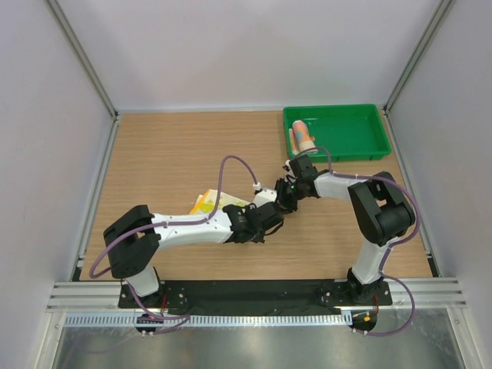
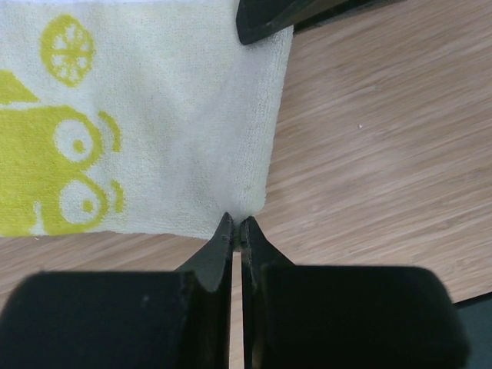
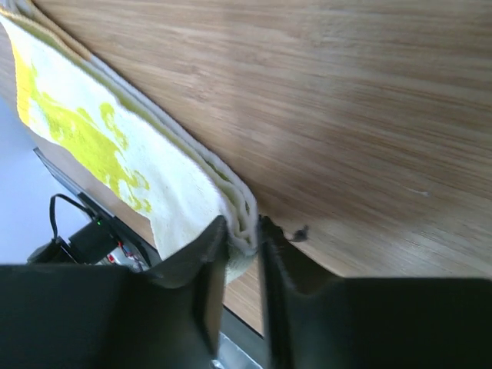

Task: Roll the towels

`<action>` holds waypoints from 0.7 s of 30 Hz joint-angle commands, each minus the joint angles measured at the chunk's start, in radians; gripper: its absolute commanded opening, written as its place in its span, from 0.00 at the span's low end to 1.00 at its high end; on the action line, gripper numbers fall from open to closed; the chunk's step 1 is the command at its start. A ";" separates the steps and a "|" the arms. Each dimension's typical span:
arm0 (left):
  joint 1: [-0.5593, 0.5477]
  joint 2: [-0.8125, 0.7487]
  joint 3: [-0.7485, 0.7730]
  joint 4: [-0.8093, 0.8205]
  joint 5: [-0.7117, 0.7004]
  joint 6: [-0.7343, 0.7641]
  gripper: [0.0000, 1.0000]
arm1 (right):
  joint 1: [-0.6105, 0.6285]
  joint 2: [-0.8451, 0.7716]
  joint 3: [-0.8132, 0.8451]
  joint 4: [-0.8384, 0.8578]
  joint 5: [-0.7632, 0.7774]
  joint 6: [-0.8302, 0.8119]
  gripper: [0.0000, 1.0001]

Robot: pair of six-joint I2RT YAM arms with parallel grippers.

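Yellow towel pinched at corner and edge, not yet rolled.
On the counter (image 1: 177, 154), well apart from the green tray (image 1: 354, 134) holding the rolled towel (image 1: 304, 138), the yellow towel (image 2: 154, 115) lies spread: light, limp terry, likely best taken at corners. Left fingers (image 2: 219, 246) are closed on its corner; right fingers (image 3: 207, 254) clamp its folded edge.

The small soft cream terry towel (image 2: 169, 115) carries lime-yellow prints: a citrus slice and a cartoon figure with 2 round eyes. The short rolled cloth (image 1: 304, 137) is orange-pink with a pale edge and lies in a bright green plastic tray (image 1: 350, 131). The flat wooden table (image 1: 169, 154) is light brown and finely grained. The left gripper (image 2: 236, 223) and right gripper (image 3: 244, 231) are black.
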 commanded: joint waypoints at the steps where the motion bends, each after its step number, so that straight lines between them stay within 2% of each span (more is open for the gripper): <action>1: 0.006 -0.055 -0.010 -0.001 0.001 -0.016 0.01 | -0.002 0.006 0.050 -0.002 0.046 -0.001 0.25; 3: 0.006 -0.065 -0.013 -0.001 0.007 -0.021 0.01 | 0.000 0.007 0.063 -0.024 0.060 -0.012 0.17; 4: 0.006 -0.070 -0.015 -0.001 0.012 -0.022 0.00 | -0.002 0.009 0.070 -0.031 0.071 -0.018 0.06; 5: 0.006 -0.079 -0.016 -0.001 0.021 -0.024 0.00 | -0.002 0.009 0.074 -0.039 0.075 -0.020 0.01; 9: 0.006 -0.096 -0.018 -0.001 0.053 -0.025 0.00 | -0.002 -0.002 0.111 -0.096 0.100 -0.050 0.02; 10: 0.006 -0.095 -0.015 -0.001 0.062 -0.024 0.00 | -0.003 -0.003 0.122 -0.117 0.112 -0.059 0.09; 11: 0.006 -0.093 -0.012 -0.001 0.076 -0.019 0.00 | -0.005 -0.015 0.146 -0.140 0.150 -0.072 0.22; 12: 0.006 -0.091 -0.004 -0.001 0.094 -0.016 0.00 | -0.006 -0.023 0.157 -0.193 0.180 -0.093 0.36; 13: 0.006 -0.093 -0.001 -0.001 0.102 -0.016 0.00 | -0.009 -0.035 0.166 -0.220 0.206 -0.104 0.60; 14: 0.006 -0.094 0.004 -0.001 0.108 -0.014 0.00 | -0.020 -0.046 0.183 -0.243 0.230 -0.113 0.67; 16: 0.006 -0.098 0.016 0.001 0.124 -0.013 0.00 | -0.034 -0.088 0.197 -0.306 0.292 -0.134 0.74; 21: 0.009 -0.107 0.014 0.014 0.150 -0.030 0.00 | -0.098 -0.175 0.226 -0.390 0.358 -0.159 0.77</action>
